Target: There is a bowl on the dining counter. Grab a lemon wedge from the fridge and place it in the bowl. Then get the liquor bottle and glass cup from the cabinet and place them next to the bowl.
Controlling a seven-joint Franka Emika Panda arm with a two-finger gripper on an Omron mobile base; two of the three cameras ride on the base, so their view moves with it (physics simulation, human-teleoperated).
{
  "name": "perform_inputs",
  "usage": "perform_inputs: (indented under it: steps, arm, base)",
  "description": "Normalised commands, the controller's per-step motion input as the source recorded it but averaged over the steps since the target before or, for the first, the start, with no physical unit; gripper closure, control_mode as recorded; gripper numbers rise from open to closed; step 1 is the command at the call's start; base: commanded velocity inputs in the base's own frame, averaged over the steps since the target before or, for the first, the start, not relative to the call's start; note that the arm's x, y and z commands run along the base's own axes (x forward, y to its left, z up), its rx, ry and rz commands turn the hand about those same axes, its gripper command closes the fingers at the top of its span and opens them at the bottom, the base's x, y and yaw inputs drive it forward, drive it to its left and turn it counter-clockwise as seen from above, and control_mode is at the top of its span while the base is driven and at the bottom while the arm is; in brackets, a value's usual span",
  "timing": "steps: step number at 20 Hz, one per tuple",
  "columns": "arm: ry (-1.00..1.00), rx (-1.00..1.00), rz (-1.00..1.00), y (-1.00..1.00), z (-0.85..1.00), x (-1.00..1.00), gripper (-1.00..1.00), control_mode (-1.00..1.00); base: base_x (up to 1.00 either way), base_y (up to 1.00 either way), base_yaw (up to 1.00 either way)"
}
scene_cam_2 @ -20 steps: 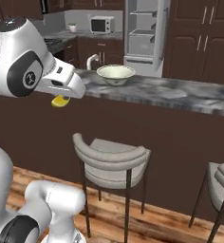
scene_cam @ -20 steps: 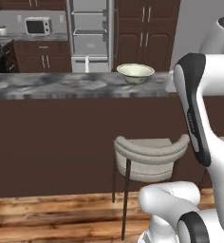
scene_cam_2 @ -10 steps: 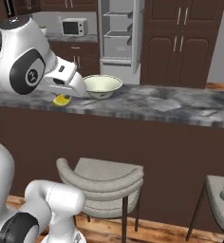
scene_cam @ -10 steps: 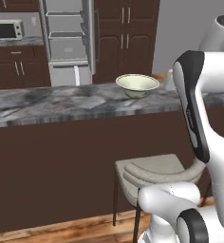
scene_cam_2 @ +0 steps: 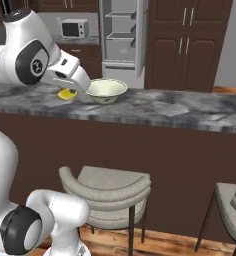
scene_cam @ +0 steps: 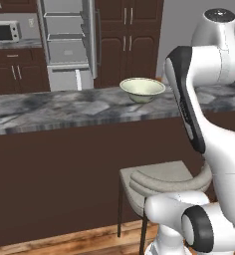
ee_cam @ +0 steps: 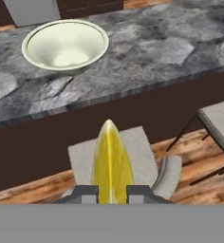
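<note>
My gripper [ee_cam: 112, 192] is shut on a yellow lemon wedge [ee_cam: 112, 161], which sticks up between the two dark tips in the hand view. From the right base view the lemon wedge [scene_cam_2: 66, 94] hangs under the gripper [scene_cam_2: 69, 90], just left of the bowl [scene_cam_2: 105, 90] and in front of the dining counter's edge. The pale, shallow bowl [scene_cam: 142, 89] stands empty on the grey marbled dining counter [scene_cam: 64, 109]. In the hand view the bowl [ee_cam: 65, 46] lies ahead and to the upper left. Behind the counter the fridge [scene_cam: 69, 45] stands open, its shelves showing.
A pale round-backed stool [scene_cam: 162, 182] stands directly below the counter edge in front of me, and a second stool [scene_cam_2: 232, 212] is at the right. A microwave [scene_cam_2: 74, 28] sits on the back counter, with dark brown tall cabinets [scene_cam_2: 187, 40] beside the fridge.
The whole scene has shifted and grown as the base drove toward the dining counter. The bowl now sits closer to the gripper, which still holds the lemon wedge.
</note>
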Motion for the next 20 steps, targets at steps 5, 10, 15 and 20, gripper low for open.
perform_inputs:
  steps: [5, 10, 15, 20]
  arm:
    - [0.0, 0.05, -0.01, 0.0, 0.14, 0.97, 1.0, -1.0]
    - [0.0, 0.02, 0.0, 0.04, -0.1, 0.99, 1.0, -1.0]
    - [0.0, 0.0, 0.0, 0.17, -0.41, 0.99, 1.0, -1.0]
    - [0.0, 0.0, 0.0, 0.04, -0.31, 1.0, 1.0, -1.0]
  base:
    - [0.0, 0.0, 0.0]
    - [0.0, 0.0, 0.0]
    - [0.0, 0.0, 0.0]
    - [0.0, 0.0, 0.0]
